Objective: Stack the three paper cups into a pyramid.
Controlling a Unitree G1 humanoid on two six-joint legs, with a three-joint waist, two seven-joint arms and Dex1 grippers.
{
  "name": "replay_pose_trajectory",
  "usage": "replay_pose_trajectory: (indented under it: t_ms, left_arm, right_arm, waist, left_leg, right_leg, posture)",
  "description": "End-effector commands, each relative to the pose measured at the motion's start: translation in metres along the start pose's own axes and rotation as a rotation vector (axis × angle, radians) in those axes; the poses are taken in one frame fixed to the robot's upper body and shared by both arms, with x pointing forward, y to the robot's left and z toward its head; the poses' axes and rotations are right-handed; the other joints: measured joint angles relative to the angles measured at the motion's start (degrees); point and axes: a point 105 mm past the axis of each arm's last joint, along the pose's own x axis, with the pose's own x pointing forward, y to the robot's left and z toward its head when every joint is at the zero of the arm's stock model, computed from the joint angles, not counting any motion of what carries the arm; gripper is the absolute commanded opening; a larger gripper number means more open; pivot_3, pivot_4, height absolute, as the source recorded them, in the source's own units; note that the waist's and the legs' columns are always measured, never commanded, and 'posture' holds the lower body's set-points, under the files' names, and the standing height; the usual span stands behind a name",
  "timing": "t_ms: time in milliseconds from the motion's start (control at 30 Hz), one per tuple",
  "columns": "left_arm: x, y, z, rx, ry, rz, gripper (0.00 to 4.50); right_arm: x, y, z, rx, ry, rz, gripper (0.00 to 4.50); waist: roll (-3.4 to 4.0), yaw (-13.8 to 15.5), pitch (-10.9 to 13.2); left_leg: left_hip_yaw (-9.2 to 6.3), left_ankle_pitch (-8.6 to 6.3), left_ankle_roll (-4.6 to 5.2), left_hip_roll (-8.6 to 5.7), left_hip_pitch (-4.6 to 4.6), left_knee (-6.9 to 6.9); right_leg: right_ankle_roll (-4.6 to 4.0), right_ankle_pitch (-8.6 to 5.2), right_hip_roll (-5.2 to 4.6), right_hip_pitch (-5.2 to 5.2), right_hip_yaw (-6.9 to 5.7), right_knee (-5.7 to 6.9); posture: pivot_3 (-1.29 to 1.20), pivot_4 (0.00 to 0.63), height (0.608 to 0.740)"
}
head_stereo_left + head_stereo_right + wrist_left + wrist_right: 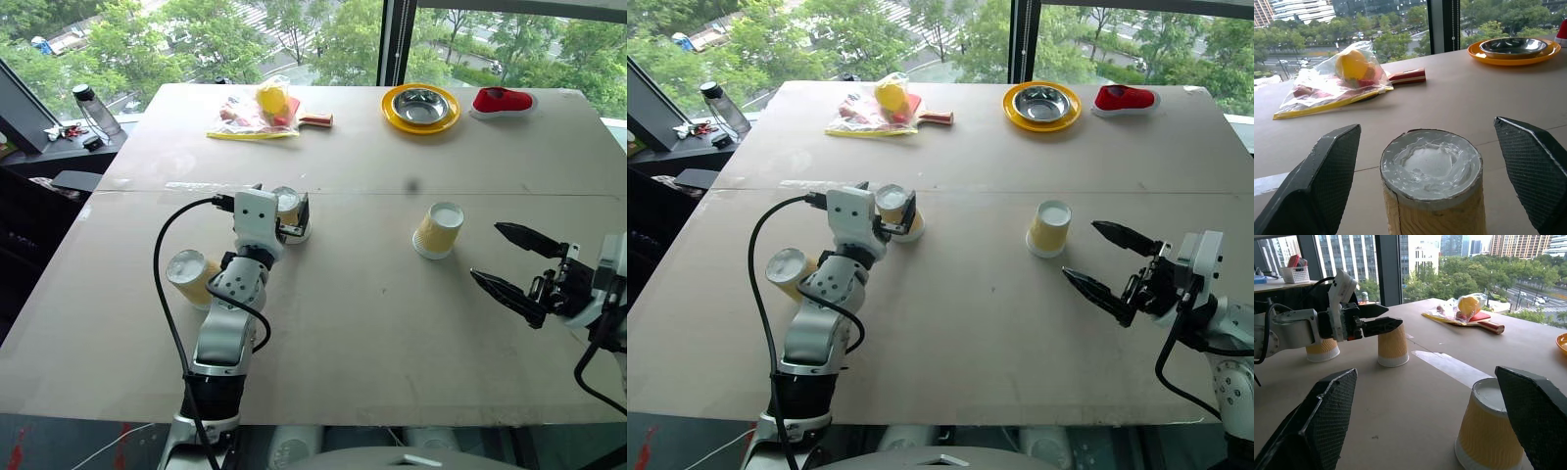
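The cup (pixel 288 211) you want now stands upside down a little left of the table's middle, white base up, sitting between the spread fingers of your left gripper (pixel 293 217); neither finger touches it from what the left wrist view shows, so that claw is released and holds nothing. To do this step well, I'd say centre the cup between the two fingers, come down so the pads meet the ribbed wall below the base rather than the thin base edge, and close gently, since paper walls will likely buckle under a hard squeeze. Lift straight up before you travel.

A second cup (pixel 191 277) stands at about 8 o'clock from the first, close by your left forearm, so mind the elbow and cable as you move. The third cup (pixel 437 230) is at 3 o'clock from the first, well apart, also inverted. Your right gripper (pixel 511 262) hangs at 4 o'clock from that third cup, near it but clear, jaws wide and empty.

Toward 1 o'clock at the far edge, a steel bowl (pixel 421 104) sits on a yellow plate (pixel 396 114); the bowl looks empty. At 12 o'clock lies a clear bag (pixel 253 115) holding yellow and red items I can't name.
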Motion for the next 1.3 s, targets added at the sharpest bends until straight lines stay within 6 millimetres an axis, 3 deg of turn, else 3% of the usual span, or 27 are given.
replay_pose_trajectory:
  t_ms: [33, 567, 733, 767, 1000, 1300]
  left_arm:
    - [0.000, 0.002, -0.001, 0.008, 0.003, 0.008, 4.50]
    - [0.011, -0.002, -0.014, 0.034, 0.053, -0.090, 4.50]
    - [0.014, -0.003, -0.012, 0.033, 0.046, -0.091, 2.32]
    - [0.014, -0.003, -0.012, 0.033, 0.045, -0.090, 2.09]
    - [0.013, -0.012, -0.003, -0.008, -0.002, -0.148, 2.05]
    - [0.020, -0.046, 0.000, 0.019, -0.012, -0.310, 2.05]
  right_arm:
    - [0.002, 0.001, 0.009, -0.032, -0.030, 0.011, 4.46]
    - [0.002, 0.017, 0.008, 0.003, -0.002, 0.108, 4.46]
    - [0.000, 0.019, 0.008, 0.010, -0.004, 0.107, 4.50]
    - [0.000, 0.019, 0.008, 0.011, -0.004, 0.107, 4.50]
    - [-0.001, 0.020, 0.009, 0.012, -0.001, 0.099, 4.50]
    - [0.001, 0.019, 0.010, 0.011, -0.006, 0.081, 4.50]
  waist:
    - [0.00, 0.2, 0.0]
    - [0.00, 0.4, 0.0]
    - [0.00, 0.4, 0.0]
    - [0.00, 0.4, 0.0]
    - [0.00, 0.4, 0.0]
    - [0.00, 0.5, 0.0]
  left_leg:
    - [0.00, 0.00, 0.00, 0.00, 0.00, 0.00]
    - [-0.02, 0.00, 0.00, 0.00, -0.01, 0.01]
    - [-0.03, 0.00, 0.00, 0.00, -0.01, 0.02]
    - [-0.03, 0.00, 0.00, 0.00, -0.01, 0.02]
    - [-0.02, 0.00, 0.00, 0.00, -0.02, 0.03]
    - [-0.05, 0.00, 0.00, -0.02, -0.05, 0.08]
  right_leg:
    - [0.00, 0.00, 0.00, 0.00, 0.00, 0.00]
    - [0.00, 0.00, 0.00, 0.00, -0.03, 0.00]
    - [0.00, 0.00, 0.00, 0.01, -0.03, 0.01]
    - [0.00, 0.00, 0.00, 0.00, -0.03, 0.01]
    - [0.01, 0.00, 0.00, 0.01, -0.04, 0.00]
    - [0.01, 0.01, 0.00, 0.02, -0.07, 0.01]
  posture:
    - [0.00, 0.150, 0.740]
    - [0.00, 0.150, 0.740]
    - [0.00, 0.150, 0.740]
    - [0.00, 0.150, 0.740]
    - [0.00, 0.150, 0.740]
    - [0.00, 0.150, 0.740]
